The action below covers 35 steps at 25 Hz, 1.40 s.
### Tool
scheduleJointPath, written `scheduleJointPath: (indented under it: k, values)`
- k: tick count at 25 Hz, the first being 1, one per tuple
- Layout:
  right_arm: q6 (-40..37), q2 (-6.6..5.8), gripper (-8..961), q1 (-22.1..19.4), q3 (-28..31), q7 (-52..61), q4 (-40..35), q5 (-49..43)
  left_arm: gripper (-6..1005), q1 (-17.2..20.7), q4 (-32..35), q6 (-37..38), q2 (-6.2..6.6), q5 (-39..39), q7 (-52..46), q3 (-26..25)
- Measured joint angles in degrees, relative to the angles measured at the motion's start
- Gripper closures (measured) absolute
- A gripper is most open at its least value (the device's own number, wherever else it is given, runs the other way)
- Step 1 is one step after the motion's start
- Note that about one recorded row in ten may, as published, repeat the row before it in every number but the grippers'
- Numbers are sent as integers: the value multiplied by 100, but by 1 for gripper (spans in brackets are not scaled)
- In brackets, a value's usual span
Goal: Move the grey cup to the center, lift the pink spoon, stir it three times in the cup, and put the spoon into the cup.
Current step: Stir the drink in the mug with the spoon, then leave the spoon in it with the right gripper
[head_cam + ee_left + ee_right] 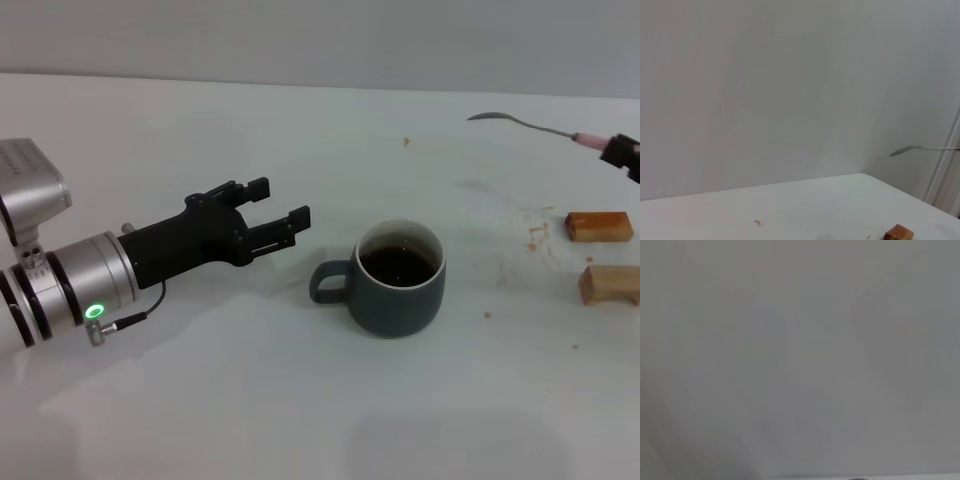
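The grey cup (398, 278) stands at the table's middle with dark liquid inside, its handle toward my left. My left gripper (283, 213) is open and empty, a little to the left of the cup's handle and apart from it. My right gripper (622, 153) is at the far right edge, shut on the pink spoon (545, 129), which it holds in the air, bowl pointing left, above and right of the cup. The spoon's bowl also shows in the left wrist view (912, 149). The right wrist view shows only blank grey.
Two small wooden blocks (598, 226) (610, 285) lie on the white table (250, 400) right of the cup, under the spoon hand. One block shows in the left wrist view (898, 233). Small crumbs dot the table near them.
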Motion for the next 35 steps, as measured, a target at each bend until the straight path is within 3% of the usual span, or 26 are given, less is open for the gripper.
scheduleJointPath:
  k: [11, 20, 29, 35]
  values:
    - [-264, -257, 835, 588, -19, 924, -666, -685, 170, 106, -14, 52, 50, 0, -6, -112]
    - [-953, -675, 835, 1369, 2, 1882, -1292, -1394, 169, 152, 17, 436, 86, 0, 44, -464]
    - [-1341, -823, 835, 2072, -17, 2394, -1559, -2441, 169, 314, -29, 624, 148, -1, 74, -782]
    - [-1416, -842, 834, 2384, -190, 2499, -1568, -2692, 170, 397, -54, 766, 231, -1, 97, -983]
